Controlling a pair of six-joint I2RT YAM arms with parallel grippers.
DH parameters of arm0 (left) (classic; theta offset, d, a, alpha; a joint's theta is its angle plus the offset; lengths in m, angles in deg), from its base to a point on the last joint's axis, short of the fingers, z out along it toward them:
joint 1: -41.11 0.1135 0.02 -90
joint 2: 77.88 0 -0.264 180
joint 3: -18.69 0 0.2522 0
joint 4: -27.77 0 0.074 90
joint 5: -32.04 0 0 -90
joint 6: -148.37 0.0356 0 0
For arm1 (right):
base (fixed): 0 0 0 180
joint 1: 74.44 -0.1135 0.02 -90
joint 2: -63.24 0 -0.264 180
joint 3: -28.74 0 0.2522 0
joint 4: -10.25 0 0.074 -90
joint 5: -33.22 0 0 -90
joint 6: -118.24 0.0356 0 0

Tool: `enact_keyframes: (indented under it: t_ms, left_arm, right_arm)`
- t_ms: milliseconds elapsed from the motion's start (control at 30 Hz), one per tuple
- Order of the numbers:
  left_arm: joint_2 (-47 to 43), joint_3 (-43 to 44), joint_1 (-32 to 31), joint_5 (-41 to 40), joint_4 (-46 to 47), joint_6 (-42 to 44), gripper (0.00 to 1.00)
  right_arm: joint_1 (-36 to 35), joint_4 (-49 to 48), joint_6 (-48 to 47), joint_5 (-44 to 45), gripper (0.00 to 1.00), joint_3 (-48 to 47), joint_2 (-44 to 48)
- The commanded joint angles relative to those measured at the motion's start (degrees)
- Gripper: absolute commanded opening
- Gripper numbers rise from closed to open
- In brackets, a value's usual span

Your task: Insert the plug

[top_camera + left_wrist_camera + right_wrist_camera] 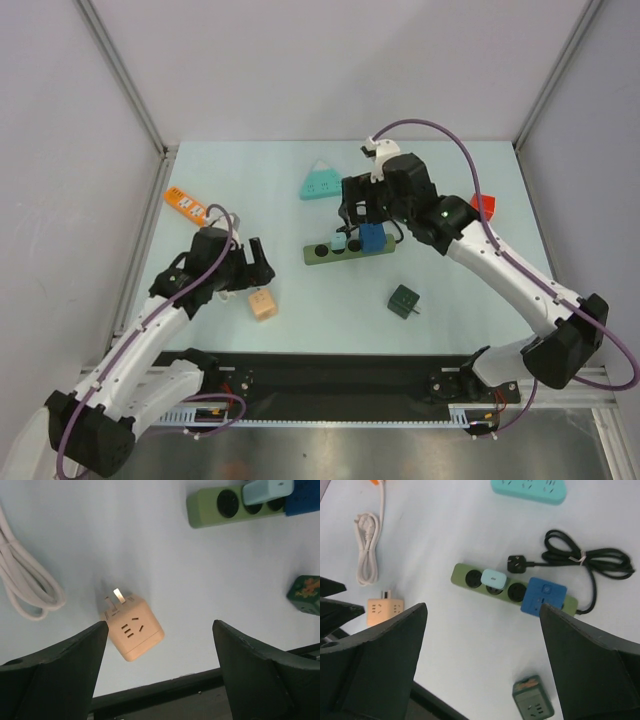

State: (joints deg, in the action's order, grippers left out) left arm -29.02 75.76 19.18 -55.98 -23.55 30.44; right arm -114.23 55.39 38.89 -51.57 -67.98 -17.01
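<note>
The peach cube plug (134, 632) lay on the table (230, 190) on its side, socket face up and its metal prongs pointing away from the arm bases. It was well apart from the green power strip (460, 576). The left gripper (159, 625) hung directly above it with jaws spread wide and nothing between them, the fingers still well clear of the cube. The right gripper (482, 607) was likewise open and empty, poised high over the strip.

On the strip, a light blue plug (493, 577) and a blue adapter (543, 596) already sat in two sockets. The end socket and the one between them showed empty. A dark green cube (404, 300) lay near the strip, a coiled white cable (30, 590) to the left of the peach cube, and a black cord (585, 560) beyond the strip.

Judging by the left arm's position, the step in hand was the approach to grasp — the cube looked to be the plug meant, though the dark green one could not be ruled out. The next move called for lowering the fingers around the cube's flanks and closing squarely. Then it would need turning prongs-down before being carried to a free socket — the end one seemed easiest to reach.
</note>
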Motion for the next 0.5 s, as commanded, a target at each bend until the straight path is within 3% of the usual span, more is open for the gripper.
enact_keyframes:
  t_ms: [0, 167, 300, 467]
  left_arm:
    - [2.02, -1.74, -0.83, 1.1, -1.81, -4.85, 0.91]
    - [5.89, -3.05, -2.93, -1.8, -2.95, -9.33, 0.85]
    - [6.51, -6.3, -3.64, -4.53, -1.91, -14.08, 0.85]
    - [9.05, -10.17, -4.78, -2.51, 3.72, -18.13, 0.84]
  right_arm:
    - [0.32, -5.09, 4.37, -4.58, 1.0, 4.11, 1.31]
    - [6.12, -15.33, 7.34, -21.79, 1.0, 14.03, 7.72]
    - [14.55, -20.13, 16.67, -22.44, 1.0, 20.03, 11.69]
    - [17.55, -14.08, 11.85, -25.33, 1.0, 17.66, 10.47]
